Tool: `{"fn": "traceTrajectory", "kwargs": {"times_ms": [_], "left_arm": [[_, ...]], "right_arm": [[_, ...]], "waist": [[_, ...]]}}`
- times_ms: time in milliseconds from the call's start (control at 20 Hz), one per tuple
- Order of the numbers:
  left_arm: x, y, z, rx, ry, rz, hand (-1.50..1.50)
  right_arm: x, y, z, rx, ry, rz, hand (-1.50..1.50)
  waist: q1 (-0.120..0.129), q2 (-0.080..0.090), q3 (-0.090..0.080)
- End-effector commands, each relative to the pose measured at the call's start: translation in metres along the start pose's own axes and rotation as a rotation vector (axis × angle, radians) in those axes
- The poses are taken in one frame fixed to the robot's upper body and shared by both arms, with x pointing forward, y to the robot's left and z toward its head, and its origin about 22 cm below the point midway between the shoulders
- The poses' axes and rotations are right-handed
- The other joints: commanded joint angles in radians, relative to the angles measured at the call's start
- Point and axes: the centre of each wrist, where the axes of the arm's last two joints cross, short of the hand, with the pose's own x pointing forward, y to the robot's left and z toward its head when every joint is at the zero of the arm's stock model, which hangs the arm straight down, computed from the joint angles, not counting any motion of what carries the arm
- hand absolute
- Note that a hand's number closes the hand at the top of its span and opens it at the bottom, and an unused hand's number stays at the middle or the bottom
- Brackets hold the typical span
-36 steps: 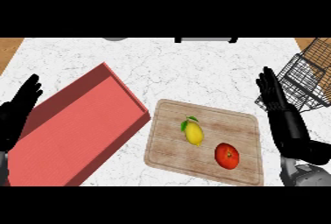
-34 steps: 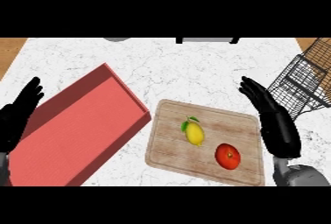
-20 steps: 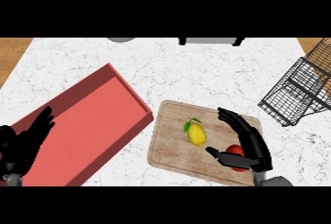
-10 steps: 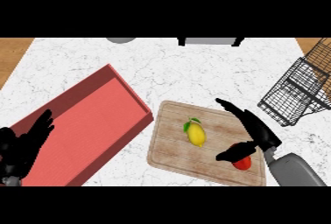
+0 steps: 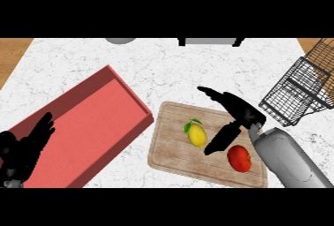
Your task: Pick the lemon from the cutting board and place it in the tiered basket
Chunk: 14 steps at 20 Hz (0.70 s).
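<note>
Right hand point(image 5: 236, 115) hovers over the cutting board point(image 5: 171, 156), fingers spread apart and holding nothing. Just left of its lower fingers lies the lemon point(image 5: 197, 135), on the board's middle, not visibly touched. Just below the hand's lower fingers sits a red tomato point(image 5: 239, 158). Well off to the right stands the tiered basket point(image 5: 301, 90). Left hand point(image 5: 20, 149) rests open at the left edge.

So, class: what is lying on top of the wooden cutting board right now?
On the cutting board lie a lemon and a red tomato. The right hand reaches over the board, open, hiding part of its surface.
</note>
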Motion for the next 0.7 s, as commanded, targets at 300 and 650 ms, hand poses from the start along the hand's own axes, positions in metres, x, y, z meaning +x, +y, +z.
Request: {"fn": "traceTrajectory", "kwargs": {"times_ms": [300,650], "left_arm": [[-0.010,-0.012,0.005,0.001,-0.002,-0.003,0.00],[0.002,-0.003,0.000,0.017,-0.001,-0.009,0.00]], "right_arm": [[0.023,-0.009,-0.004,0.092,0.180,0.099,-1.50],[0.006,-0.028,-0.001,0.090,0.236,0.060,-1.50]], "waist": [[-0.003,0.000,0.001],[-0.004,0.000,0.001]]}}
